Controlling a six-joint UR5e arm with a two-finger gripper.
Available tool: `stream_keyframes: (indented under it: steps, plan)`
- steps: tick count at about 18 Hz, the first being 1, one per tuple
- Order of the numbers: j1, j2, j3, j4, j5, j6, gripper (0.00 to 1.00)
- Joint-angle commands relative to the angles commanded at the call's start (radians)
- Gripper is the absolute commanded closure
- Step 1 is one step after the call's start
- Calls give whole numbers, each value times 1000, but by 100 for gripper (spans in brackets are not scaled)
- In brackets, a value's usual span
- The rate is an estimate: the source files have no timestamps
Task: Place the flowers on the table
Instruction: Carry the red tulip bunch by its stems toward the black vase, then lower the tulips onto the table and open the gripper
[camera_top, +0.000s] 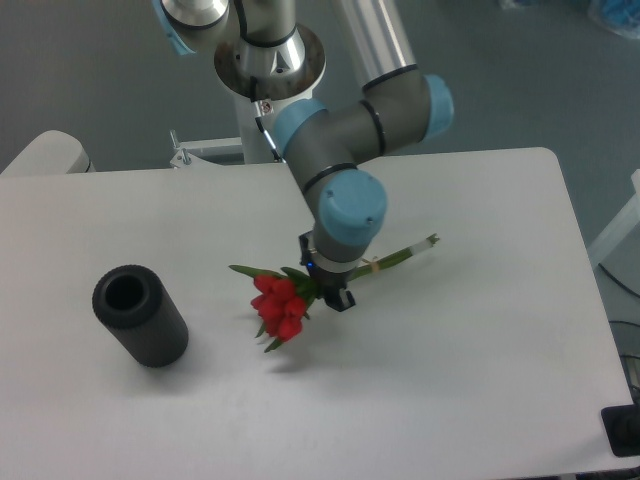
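The flowers are a small bunch of red blooms with green leaves, and their thin green stems run up and right to about the middle of the table. My gripper points down over the bunch and is shut on the stems just behind the blooms. The bunch lies nearly level, with the blooms to the left of the gripper. A faint shadow under the blooms suggests they hang slightly above the white tabletop. One fingertip is in plain view below the wrist, and the other is partly hidden by the leaves.
A black cylinder with an open top stands on the left part of the table, well left of the flowers. The arm's base and column stand at the table's far edge. Grey floor surrounds the table.
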Motion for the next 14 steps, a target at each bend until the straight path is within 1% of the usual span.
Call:
stream_keyframes:
  steps: [1,2,3,5,7,8,11,13,14]
  plan:
    - [0,-2,5,0,0,0,65]
    - [3,-2,8,0,0,2,44]
    - [6,-2,9,2,2,0,0]
    - [8,-5,12,15,3,-3,0]
    - [9,-6,12,67,3,-2,0]
    - [11,-8,12,80,5,-3,0]
    - [35,-12,32,78,14,11,0]
    - [55,-23,69,75,12,14,0]
    - [66,-44,96,75,12,17,0]
